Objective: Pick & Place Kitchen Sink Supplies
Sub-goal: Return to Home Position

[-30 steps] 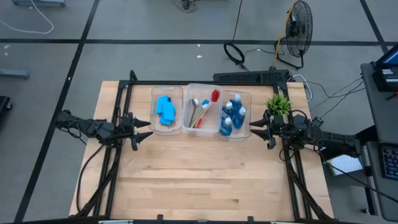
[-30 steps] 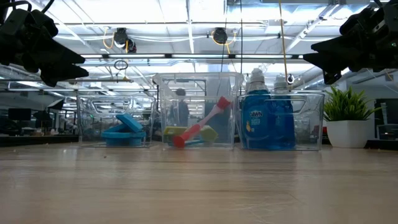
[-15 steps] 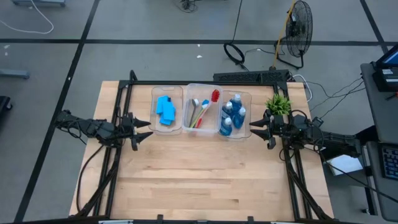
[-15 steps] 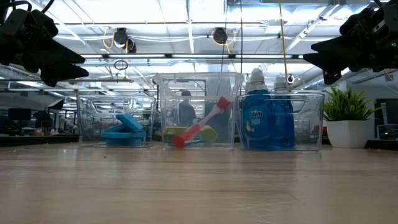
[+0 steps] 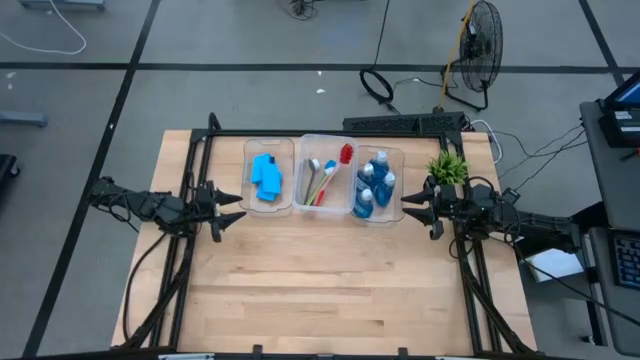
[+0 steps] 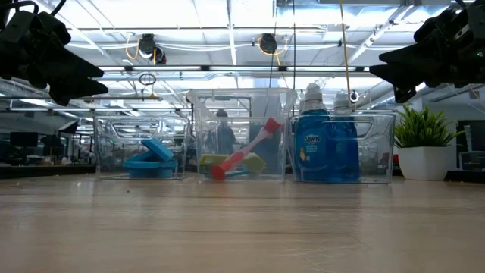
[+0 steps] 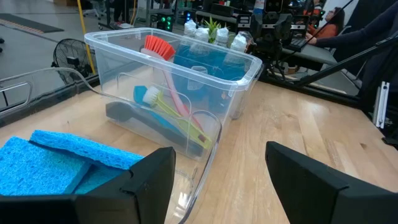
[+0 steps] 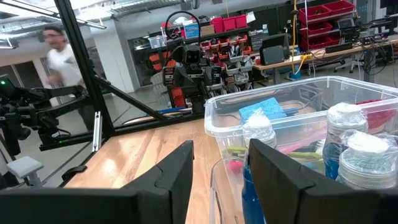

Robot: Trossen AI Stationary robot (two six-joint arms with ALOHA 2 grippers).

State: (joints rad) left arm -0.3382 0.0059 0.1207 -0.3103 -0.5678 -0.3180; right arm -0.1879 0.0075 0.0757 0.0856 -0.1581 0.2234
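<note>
Sorting is looking done. The sponges [image 5: 266,175] are lying in the left bin [image 5: 249,150] at 11 o'clock from the table [image 5: 330,290] centre. The brushes [image 5: 320,181] are piling in the middle bin [image 5: 325,138] at 12, and the bottles [image 5: 374,186] are standing in the right bin [image 5: 396,156] at 1.

The left gripper [image 5: 228,208] is hovering at the row's 9 o'clock, jaws released, holding nothing. The right gripper [image 5: 412,207] is mirroring it at 3 o'clock, also spread and bare, just beside the potted plant [image 5: 447,166].

For homing, I'd be drawing each arm straight outward, away from the bin walls. The right one needs care around those leaves.
</note>
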